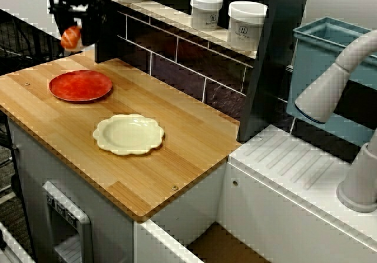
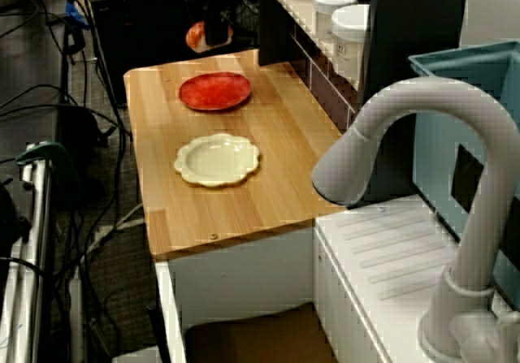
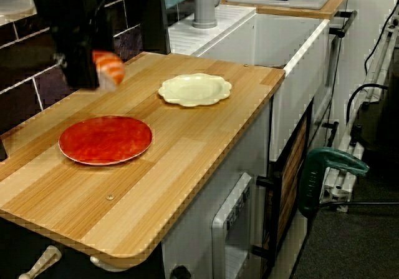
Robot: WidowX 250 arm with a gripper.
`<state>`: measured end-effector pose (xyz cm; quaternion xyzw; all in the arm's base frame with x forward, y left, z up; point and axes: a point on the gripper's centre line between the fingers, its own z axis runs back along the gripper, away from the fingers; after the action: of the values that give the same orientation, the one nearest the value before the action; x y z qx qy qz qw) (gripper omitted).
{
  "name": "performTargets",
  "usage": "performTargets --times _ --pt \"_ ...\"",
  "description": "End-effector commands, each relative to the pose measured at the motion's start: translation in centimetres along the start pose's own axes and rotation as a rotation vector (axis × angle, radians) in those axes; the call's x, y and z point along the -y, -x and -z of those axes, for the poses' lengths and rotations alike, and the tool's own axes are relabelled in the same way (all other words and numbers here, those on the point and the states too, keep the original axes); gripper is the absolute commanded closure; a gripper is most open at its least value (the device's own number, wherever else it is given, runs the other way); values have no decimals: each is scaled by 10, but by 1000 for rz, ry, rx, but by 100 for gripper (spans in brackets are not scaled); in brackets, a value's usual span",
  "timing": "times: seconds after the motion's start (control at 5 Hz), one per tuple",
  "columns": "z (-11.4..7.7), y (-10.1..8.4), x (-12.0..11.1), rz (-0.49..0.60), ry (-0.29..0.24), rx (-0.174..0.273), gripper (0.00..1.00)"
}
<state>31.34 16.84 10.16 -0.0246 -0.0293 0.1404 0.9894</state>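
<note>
Two plates lie on the wooden counter [image 1: 177, 151]: a red plate [image 1: 80, 86] and a cream plate [image 1: 128, 134]. My gripper [image 3: 98, 71] is closed on an orange-white sushi piece [image 3: 109, 67], up in the air near the red plate.

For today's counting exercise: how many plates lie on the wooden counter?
2. The red plate lies near the gripper, which holds an orange piece; the cream scalloped plate lies nearer the sink.
</note>
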Motion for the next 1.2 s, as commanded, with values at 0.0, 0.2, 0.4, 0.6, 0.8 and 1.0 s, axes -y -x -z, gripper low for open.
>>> performTargets --times 0.0,0.2,0.4,0.6,0.8,1.0 --pt "15 17 -10 22 -92 40 100" --pt "26 26 -5 43 -109 42 100" --pt "34 31 1 45 -115 39 100" --pt "35 31 1 44 -114 30 0" --pt "30 28 -1 37 -104 31 0" --pt "21 25 -5 27 -79 28 0"
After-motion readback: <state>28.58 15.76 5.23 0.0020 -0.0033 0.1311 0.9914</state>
